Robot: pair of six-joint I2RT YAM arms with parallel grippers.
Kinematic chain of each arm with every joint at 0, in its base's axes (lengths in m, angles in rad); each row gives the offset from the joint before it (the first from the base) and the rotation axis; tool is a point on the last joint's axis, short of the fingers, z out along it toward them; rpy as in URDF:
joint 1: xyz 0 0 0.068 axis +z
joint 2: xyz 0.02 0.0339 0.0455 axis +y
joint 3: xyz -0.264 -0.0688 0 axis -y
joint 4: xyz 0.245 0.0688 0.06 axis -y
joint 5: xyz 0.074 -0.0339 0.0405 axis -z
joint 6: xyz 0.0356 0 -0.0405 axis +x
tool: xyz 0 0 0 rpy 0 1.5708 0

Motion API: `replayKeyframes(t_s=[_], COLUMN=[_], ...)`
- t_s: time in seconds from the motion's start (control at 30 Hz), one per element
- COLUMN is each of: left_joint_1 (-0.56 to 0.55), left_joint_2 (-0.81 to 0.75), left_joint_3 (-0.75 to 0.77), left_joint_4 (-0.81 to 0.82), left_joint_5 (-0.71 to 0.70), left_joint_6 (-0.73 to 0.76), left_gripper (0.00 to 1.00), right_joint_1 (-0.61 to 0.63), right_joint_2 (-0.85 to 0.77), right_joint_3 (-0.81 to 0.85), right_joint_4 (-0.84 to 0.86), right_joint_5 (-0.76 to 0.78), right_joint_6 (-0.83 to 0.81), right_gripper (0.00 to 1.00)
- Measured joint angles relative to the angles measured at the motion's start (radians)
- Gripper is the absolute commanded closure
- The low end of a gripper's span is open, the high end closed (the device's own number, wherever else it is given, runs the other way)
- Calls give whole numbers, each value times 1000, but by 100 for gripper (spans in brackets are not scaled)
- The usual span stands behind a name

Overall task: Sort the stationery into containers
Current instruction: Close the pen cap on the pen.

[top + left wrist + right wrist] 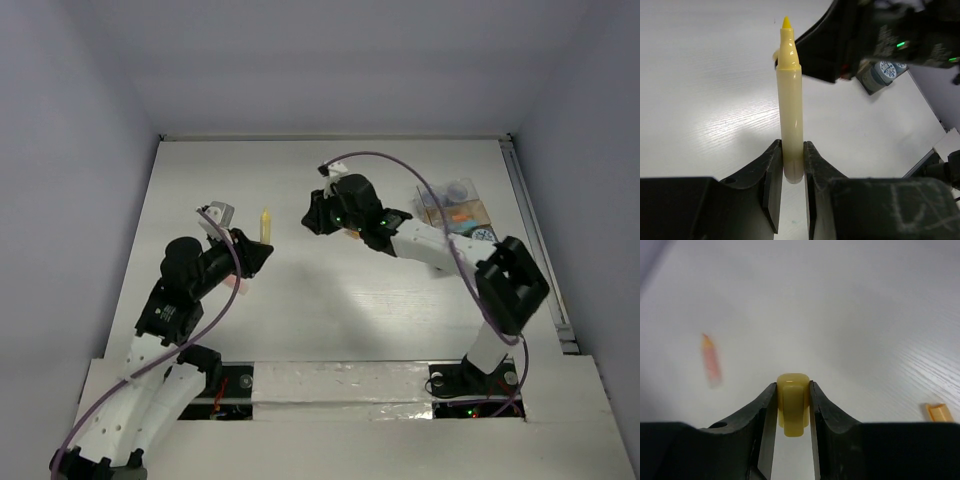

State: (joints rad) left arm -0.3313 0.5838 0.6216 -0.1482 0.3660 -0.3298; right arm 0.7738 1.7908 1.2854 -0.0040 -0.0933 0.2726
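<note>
Bright, even light; soft shadows, blurred wrist-view backgrounds.

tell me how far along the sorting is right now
Done: the containers hold some small pieces. In hand: the left tool grips an uncapped yellow marker, the right tool a yellow cap. Left: a blurred pink-orange pen and an orange piece lie on the table.

Pink-orange pen [711, 362], blurred, its details unclear
</note>
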Motion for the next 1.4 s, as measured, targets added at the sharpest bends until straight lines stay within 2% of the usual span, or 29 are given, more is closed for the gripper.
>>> replayKeyframes(t_s=[0.17, 0.37, 0.67, 1.4], left_joint_1=[0, 0, 0, 0], left_joint_2=[47, 76, 77, 68], left_joint_3=[0, 0, 0, 0], left_joint_4=[-2, -6, -6, -6], left_joint_5=[0, -2, -2, -1], left_joint_6=[0, 0, 0, 6], left_gripper=[100, 100, 100, 100], right_joint_1=[16, 63, 126, 159], right_joint_2=[-205, -259, -177, -80], right_joint_3=[-122, -154, -94, 11], right_joint_4=[261, 431, 485, 443], right_joint_5=[53, 138, 182, 252], right_joint_6=[238, 409, 494, 459], right_gripper=[100, 100, 100, 100])
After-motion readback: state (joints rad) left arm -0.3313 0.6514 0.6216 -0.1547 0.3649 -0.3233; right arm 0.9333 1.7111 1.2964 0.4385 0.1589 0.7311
